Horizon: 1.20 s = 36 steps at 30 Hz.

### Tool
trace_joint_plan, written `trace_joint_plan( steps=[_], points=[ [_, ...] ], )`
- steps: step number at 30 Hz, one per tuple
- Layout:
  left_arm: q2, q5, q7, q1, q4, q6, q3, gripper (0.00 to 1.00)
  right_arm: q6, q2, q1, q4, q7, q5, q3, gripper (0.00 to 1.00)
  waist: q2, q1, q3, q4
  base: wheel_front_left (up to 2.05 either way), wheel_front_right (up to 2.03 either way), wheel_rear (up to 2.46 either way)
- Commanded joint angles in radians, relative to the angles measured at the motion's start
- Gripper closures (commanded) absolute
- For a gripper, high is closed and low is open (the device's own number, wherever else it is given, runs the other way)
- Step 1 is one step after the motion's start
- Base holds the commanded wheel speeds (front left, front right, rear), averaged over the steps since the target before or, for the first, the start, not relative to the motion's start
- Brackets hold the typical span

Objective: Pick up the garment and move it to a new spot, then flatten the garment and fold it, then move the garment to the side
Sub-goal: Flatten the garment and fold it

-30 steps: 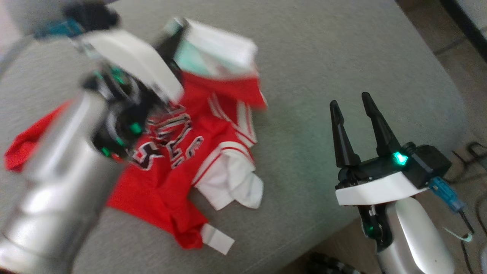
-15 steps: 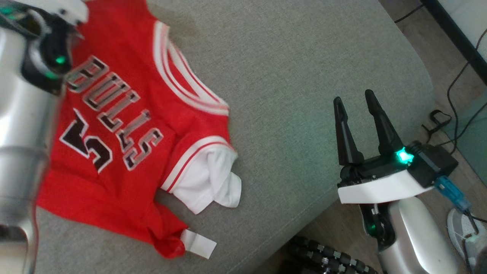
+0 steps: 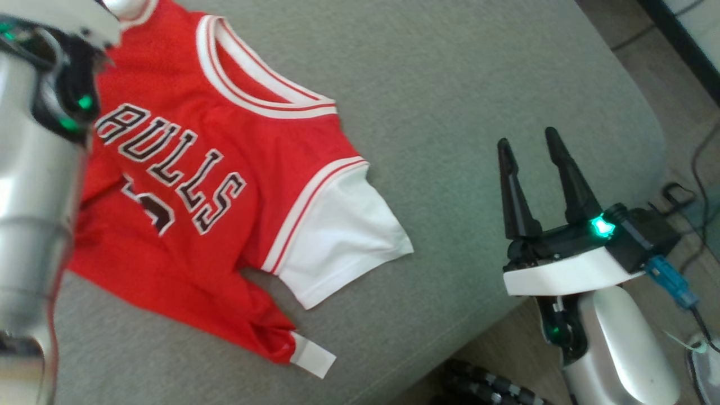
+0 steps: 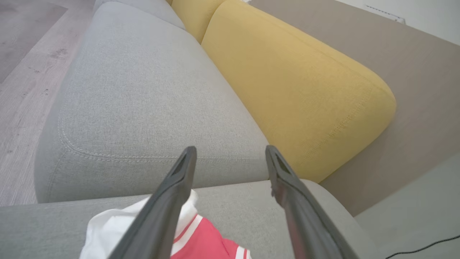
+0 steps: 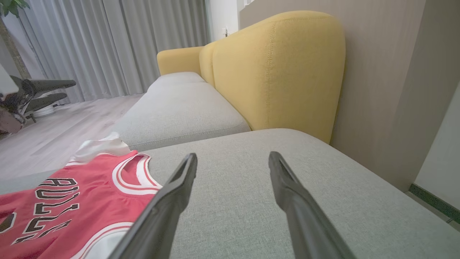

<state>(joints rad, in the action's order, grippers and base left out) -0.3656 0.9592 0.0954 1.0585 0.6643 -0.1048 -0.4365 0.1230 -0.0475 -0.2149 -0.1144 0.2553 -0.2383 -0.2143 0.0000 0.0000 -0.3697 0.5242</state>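
A red jersey (image 3: 225, 185) with white sleeves and "BULLS" lettering lies spread face up on the grey sofa cushion (image 3: 450, 84). One white sleeve (image 3: 343, 236) lies flat, pointing toward my right gripper. My left forearm (image 3: 34, 197) covers the jersey's left side. In the left wrist view my left gripper (image 4: 230, 149) hangs open just above the other white sleeve (image 4: 104, 230), with nothing between its fingers. My right gripper (image 3: 527, 138) stands open and empty over the cushion, right of the jersey (image 5: 72, 201); in its own view it is (image 5: 233, 155).
Yellow back cushions (image 5: 273, 72) rise behind the seat. A second grey seat cushion (image 4: 143, 90) adjoins this one. The cushion's front edge (image 3: 450, 349) drops to the floor, where cables (image 3: 680, 197) and a black ribbed part (image 3: 484, 382) lie.
The jersey was crumpled a second ago and now lies spread out, its near white sleeve unfolded flat. The head camera has shifted. My right gripper has stayed open in the same pose.
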Motion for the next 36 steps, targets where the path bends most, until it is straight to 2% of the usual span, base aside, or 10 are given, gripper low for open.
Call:
trace_joint_plan(
  steps=[1,5,8,12,15,19,24,28,36],
  points=[
    [-0.04,-0.012,-0.008,-0.01,-0.051,0.01,0.012,0.0,0.008,-0.003,-0.008,0.027,0.006,0.01,-0.004,0.0,0.0,0.0,0.024,-0.031,0.0,0.0,0.0],
    [-0.034,0.023,-0.044,-0.122,-0.154,0.011,0.032,0.0,0.008,-0.003,0.01,0.025,0.006,0.038,0.025,0.0,0.0,0.0,0.057,-0.087,0.0,0.0,0.0],
    [-0.031,0.037,-0.075,-0.243,-0.255,-0.012,0.037,0.0,0.008,-0.003,0.023,0.025,0.006,0.059,0.047,0.0,0.0,0.0,0.078,-0.131,0.0,0.0,0.0],
    [-0.026,0.023,-0.111,-0.419,-0.381,-0.065,0.013,0.0,0.008,-0.003,0.032,0.027,0.006,0.088,0.063,0.0,0.0,0.0,0.097,-0.186,0.0,0.0,0.0],
    [-0.004,0.023,-0.141,-0.533,-0.456,-0.099,-0.005,0.0,0.008,-0.003,0.035,0.027,0.006,0.105,0.069,0.0,0.0,0.0,0.109,-0.22,0.0,0.0,0.0],
    [0.024,0.025,-0.185,-0.661,-0.54,-0.128,-0.022,0.0,0.008,-0.003,0.039,0.027,0.006,0.118,0.07,0.0,0.0,0.0,0.115,-0.252,0.0,0.0,0.0],
    [0.029,-0.001,-0.213,-0.799,-0.645,-0.151,-0.077,0.0,0.008,-0.003,0.051,0.023,0.006,0.134,0.071,0.0,0.0,0.0,0.12,-0.283,0.0,0.0,0.0],
    [0.02,-0.014,-0.192,-0.887,-0.732,-0.161,-0.135,0.0,0.008,-0.003,0.06,0.016,0.006,0.141,0.062,0.0,0.0,0.0,0.129,-0.298,0.0,0.0,0.0],
    [-0.034,-0.039,-0.056,-0.959,-0.833,-0.16,-0.273,0.0,0.008,-0.003,0.06,0.01,0.006,0.146,0.046,0.0,0.0,0.0,0.138,-0.31,0.0,0.0,0.0]
  ],
)
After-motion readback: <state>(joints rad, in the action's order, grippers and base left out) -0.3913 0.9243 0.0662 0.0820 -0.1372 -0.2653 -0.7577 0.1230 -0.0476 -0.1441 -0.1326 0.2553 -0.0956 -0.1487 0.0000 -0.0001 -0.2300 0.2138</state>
